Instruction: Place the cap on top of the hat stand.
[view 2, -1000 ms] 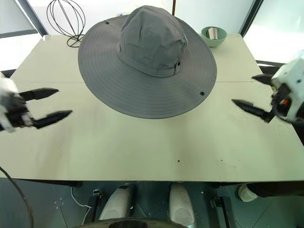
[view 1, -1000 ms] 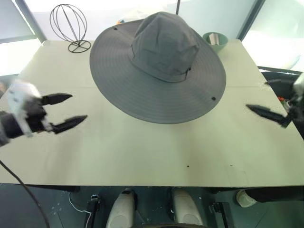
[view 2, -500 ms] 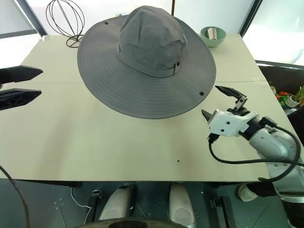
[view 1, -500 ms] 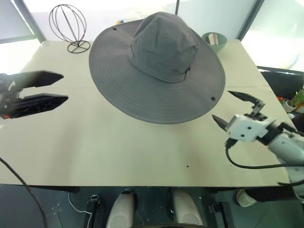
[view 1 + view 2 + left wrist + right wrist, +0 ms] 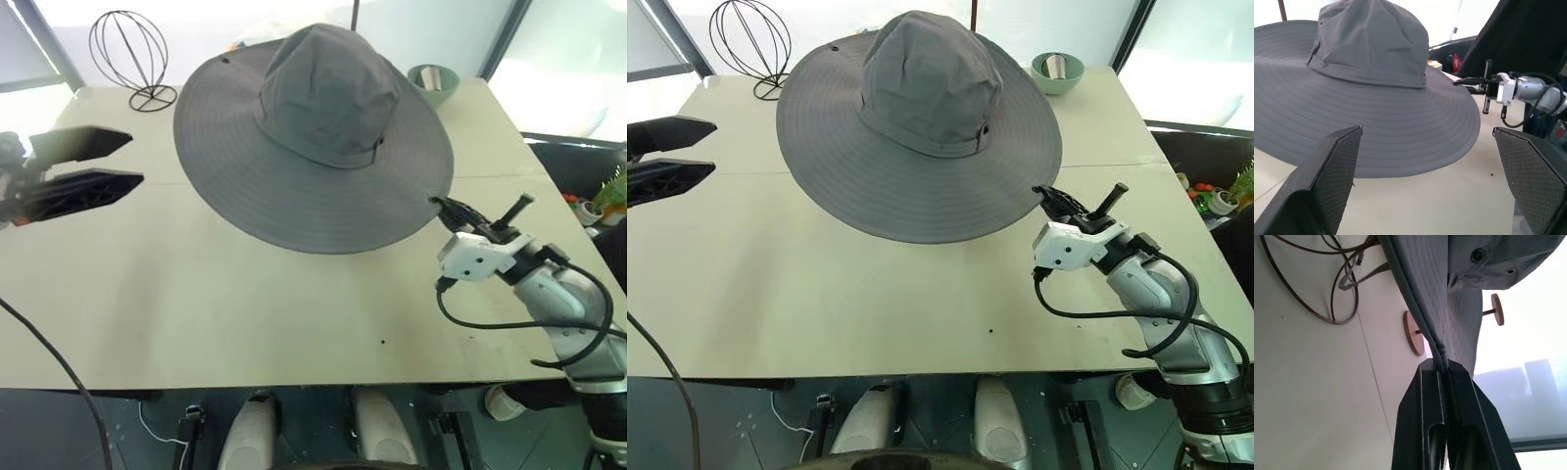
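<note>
The cap, a wide grey sun hat, sits raised in the middle of the table. Under its brim a wire ring base stands on the table. My right gripper is at the brim's near right edge, and the right wrist view shows its fingers shut on the brim's hem. At the table's left side my left gripper is held open and level, pointing at the cap and apart from it. The hat stand, a dark wire cage on a ring base, stands bare at the back left corner.
A green bowl sits at the back right of the beige table. Behind the cap stands a small wooden peg stand. A black cable loops from my right wrist. Plants and clutter lie beyond the right edge.
My right gripper moved in to the brim's right edge, rolled over and shut on the hem. My left gripper rose well up at first, then held still, open.
</note>
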